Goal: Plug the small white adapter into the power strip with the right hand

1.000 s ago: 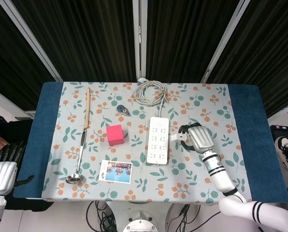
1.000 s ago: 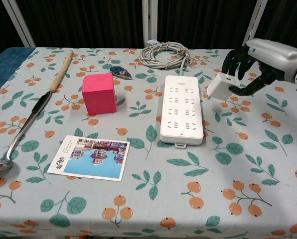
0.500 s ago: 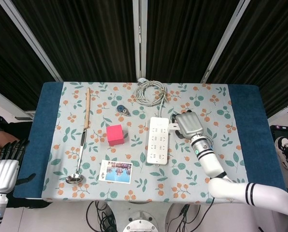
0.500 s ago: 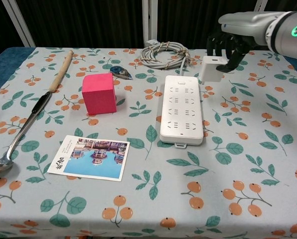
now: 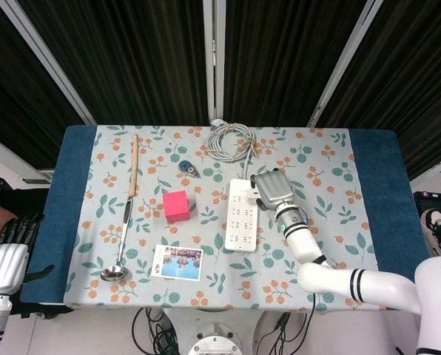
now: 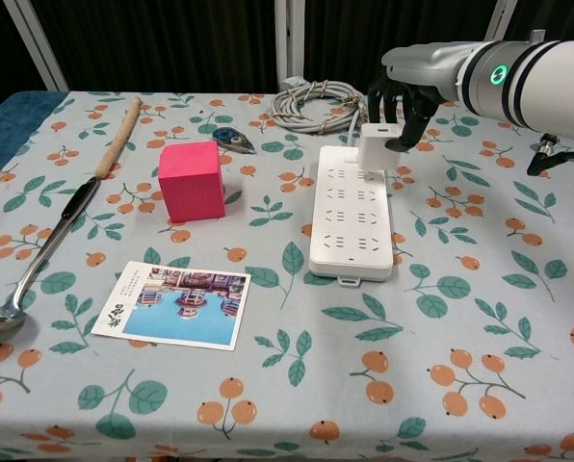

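A white power strip lies lengthwise in the middle of the floral tablecloth, its grey cable coiled at the far edge. My right hand holds the small white adapter upright over the far right sockets of the strip. In the chest view the adapter's base meets the strip's top face; whether its pins are in a socket I cannot tell. My left hand hangs off the table's left edge, fingers apart and holding nothing.
A pink cube stands left of the strip, a photo card in front of it. A ladle with a wooden handle lies along the left side. A small blue-grey object sits near the coiled cable.
My right hand has carried the adapter from the strip's right side leftward and away from me, and now holds it over the strip's far end. The left hand has barely shifted.
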### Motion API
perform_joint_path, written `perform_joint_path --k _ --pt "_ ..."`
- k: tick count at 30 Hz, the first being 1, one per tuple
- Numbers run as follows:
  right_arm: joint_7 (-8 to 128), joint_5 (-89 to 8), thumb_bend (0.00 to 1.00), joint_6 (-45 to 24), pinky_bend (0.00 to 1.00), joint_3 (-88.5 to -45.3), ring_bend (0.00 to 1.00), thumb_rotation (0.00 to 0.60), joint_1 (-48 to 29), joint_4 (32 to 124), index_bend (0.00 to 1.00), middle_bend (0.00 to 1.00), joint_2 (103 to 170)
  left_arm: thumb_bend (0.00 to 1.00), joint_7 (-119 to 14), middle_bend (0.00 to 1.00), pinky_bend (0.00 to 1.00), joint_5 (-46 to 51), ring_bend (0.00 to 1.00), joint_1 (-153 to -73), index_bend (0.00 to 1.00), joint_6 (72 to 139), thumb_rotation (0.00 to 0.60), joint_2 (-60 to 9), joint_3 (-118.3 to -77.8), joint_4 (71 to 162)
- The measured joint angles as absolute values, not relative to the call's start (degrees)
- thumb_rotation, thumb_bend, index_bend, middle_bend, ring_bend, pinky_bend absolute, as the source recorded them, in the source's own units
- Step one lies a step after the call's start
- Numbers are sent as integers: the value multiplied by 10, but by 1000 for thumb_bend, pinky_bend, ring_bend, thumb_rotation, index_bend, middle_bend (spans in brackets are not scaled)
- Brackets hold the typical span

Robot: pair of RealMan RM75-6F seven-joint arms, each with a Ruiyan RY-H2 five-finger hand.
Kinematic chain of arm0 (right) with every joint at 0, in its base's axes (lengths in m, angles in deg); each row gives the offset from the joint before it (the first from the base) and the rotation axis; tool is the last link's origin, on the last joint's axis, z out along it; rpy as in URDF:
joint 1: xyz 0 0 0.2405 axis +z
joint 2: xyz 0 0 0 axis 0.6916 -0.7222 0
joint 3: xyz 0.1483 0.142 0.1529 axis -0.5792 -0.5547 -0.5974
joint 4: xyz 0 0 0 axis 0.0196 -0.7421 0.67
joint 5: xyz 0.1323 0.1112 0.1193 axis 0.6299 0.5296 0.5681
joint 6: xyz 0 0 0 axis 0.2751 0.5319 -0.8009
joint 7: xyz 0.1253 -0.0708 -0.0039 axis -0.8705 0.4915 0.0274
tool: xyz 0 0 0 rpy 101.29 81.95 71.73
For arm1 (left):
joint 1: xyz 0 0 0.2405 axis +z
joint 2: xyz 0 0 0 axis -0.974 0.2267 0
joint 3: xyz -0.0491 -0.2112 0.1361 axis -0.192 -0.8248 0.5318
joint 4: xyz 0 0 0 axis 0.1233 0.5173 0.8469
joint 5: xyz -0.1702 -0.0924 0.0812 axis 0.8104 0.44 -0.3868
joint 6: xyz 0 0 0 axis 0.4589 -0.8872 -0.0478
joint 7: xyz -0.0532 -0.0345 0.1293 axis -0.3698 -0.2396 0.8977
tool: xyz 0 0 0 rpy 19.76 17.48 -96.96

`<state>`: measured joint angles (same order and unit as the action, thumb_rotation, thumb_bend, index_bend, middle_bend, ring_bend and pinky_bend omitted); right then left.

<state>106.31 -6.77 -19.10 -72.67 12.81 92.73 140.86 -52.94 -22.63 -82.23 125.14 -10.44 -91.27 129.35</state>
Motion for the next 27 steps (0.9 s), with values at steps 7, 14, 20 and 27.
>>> perform_joint_path --k 7,14,20,27 --pt "1057 -62 739 -186 298 -716 428 600 138 922 762 659 1411 0 -532 0 0 -225 0 -822 19 1252 600 -105 -912 1290" --pt "1053 -53 739 -188 298 -710 428 600 149 910 762 659 1417 0 -533 0 0 -224 0 -821 19 1252 600 -107 -911 1288" --pt "1051 -45 739 -190 298 -705 428 600 157 902 762 659 1421 0 -534 0 0 -223 0 -821 19 1249 600 -108 -911 1287" --pt "1058 -36 739 -187 298 -697 428 600 168 892 766 659 1432 0 -534 0 0 -222 0 -822 19 1248 600 -109 -911 1285"
